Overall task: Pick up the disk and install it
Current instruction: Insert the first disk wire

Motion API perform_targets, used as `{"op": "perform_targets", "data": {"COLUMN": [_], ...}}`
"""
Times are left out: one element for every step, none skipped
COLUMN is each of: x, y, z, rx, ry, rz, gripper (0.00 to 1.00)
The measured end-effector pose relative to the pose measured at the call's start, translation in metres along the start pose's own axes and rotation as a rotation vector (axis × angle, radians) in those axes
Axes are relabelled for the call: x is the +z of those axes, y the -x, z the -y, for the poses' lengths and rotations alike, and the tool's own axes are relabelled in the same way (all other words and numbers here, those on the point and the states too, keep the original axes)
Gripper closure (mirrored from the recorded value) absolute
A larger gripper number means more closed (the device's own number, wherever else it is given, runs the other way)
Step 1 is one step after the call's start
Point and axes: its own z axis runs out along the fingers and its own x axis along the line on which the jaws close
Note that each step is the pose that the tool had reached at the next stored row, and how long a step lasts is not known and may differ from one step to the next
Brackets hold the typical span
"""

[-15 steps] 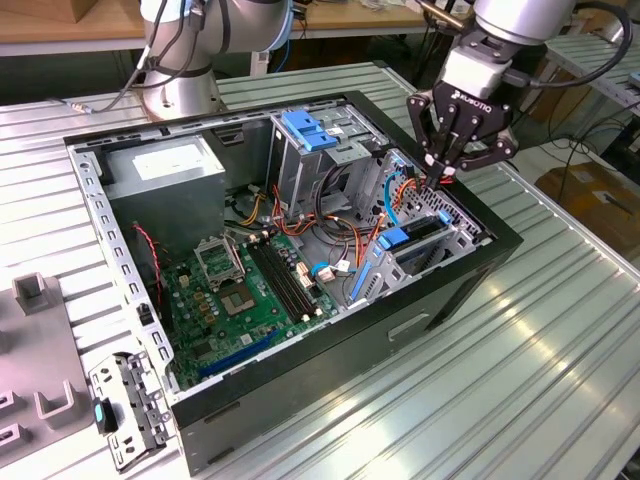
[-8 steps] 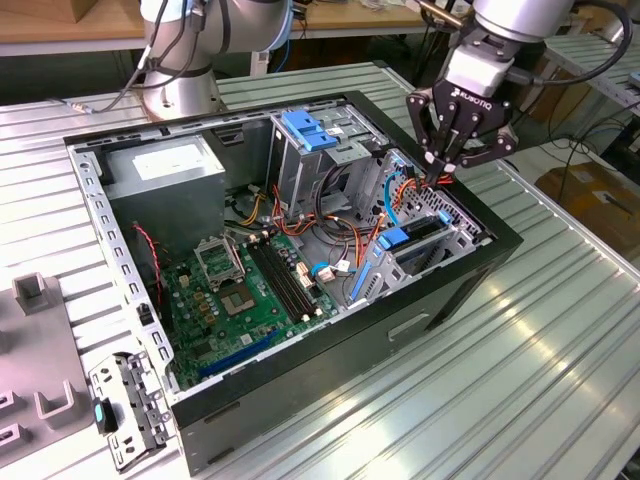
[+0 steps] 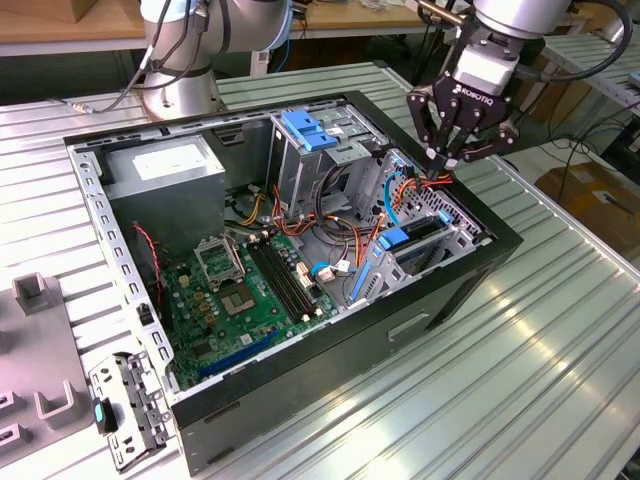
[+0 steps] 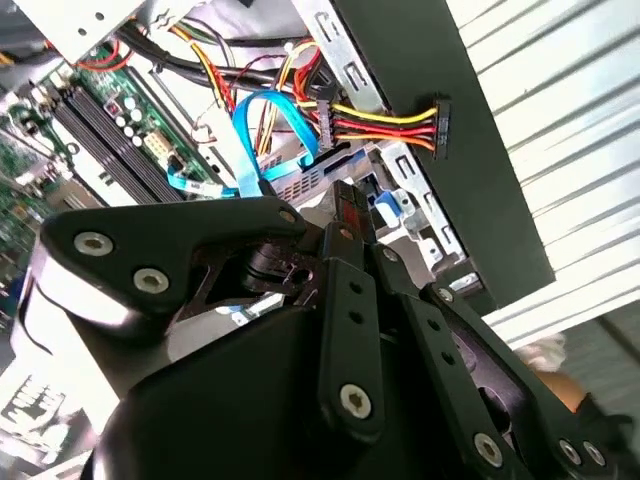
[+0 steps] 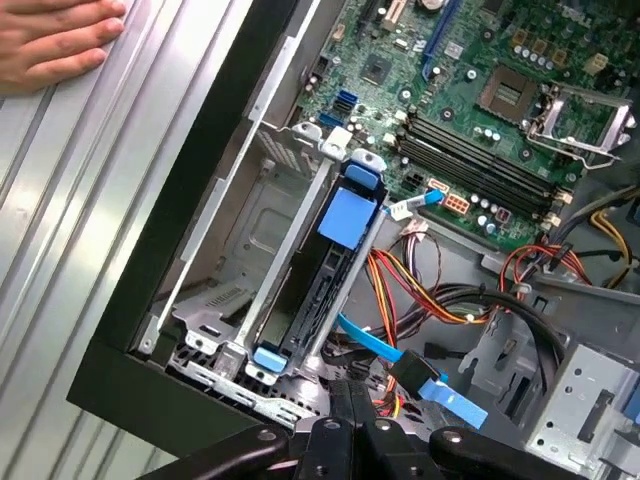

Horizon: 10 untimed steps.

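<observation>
Gripper: the gripper (image 3: 446, 160) hangs over the case (image 3: 500, 245) at its end toward the exterior view's right. Its fingers are drawn together to a point, and nothing can be seen between them.
Beneath the tips: a bundle of red, yellow and orange wires (image 3: 438, 180) lies very near (whether the fingers touch it cannot be told).
Disk: the disk (image 5: 322, 285) appears to stand on edge in the bay (image 5: 265, 230) along the case wall. Its dark face is toward the first wrist view, with blue plastic at both ends. In the exterior view it is the tilted slab (image 3: 420, 235) with blue trim, just under the gripper.
Contact: the gripper is apart from the disk and above it.
Done, by my reading: the disk is picked up and in the bay, since nothing like it lies on the table (image 3: 520, 380).
Left, by my reading: I cannot tell whether it is pushed fully home. It looks slightly tilted in the exterior view. No plug is visibly joined to it, and a blue cable (image 5: 375, 345) runs loose beside the bay.
Bystander: a hand (image 5: 55, 40) rests flat on the table, well apart from the bay.
</observation>
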Motion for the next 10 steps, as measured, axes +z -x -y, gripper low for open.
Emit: {"op": "perform_targets", "data": {"x": [0.0003,0.0003,0.0003,-0.0002,-0.0017,-0.003,-0.0042,-0.005,-0.005,-0.005], "y": [0.0,0.0,-0.0001,-0.0004,-0.0005,-0.0005,-0.0005,-0.0004,-0.0003,-0.0003], "z": [0.0,0.0001,0.0002,0.0007,0.0008,0.0008,0.0009,0.0011,0.0012,0.0012], "rx": [-0.027,-0.048,-0.057,-0.061,-0.061,-0.062,-0.065,-0.068,-0.074,-0.087], "ry": [-0.0009,-0.0017,-0.0019,-0.0021,-0.0021,-0.0021,-0.0022,-0.0023,-0.0026,-0.0031], "rz": [0.0002,0.0003,0.0004,0.0004,0.0004,0.0003,0.0004,0.0003,0.0005,0.0006], "gripper": [0.89,0.89,0.89,0.89,0.89,0.89,0.89,0.89,0.89,0.89]}}
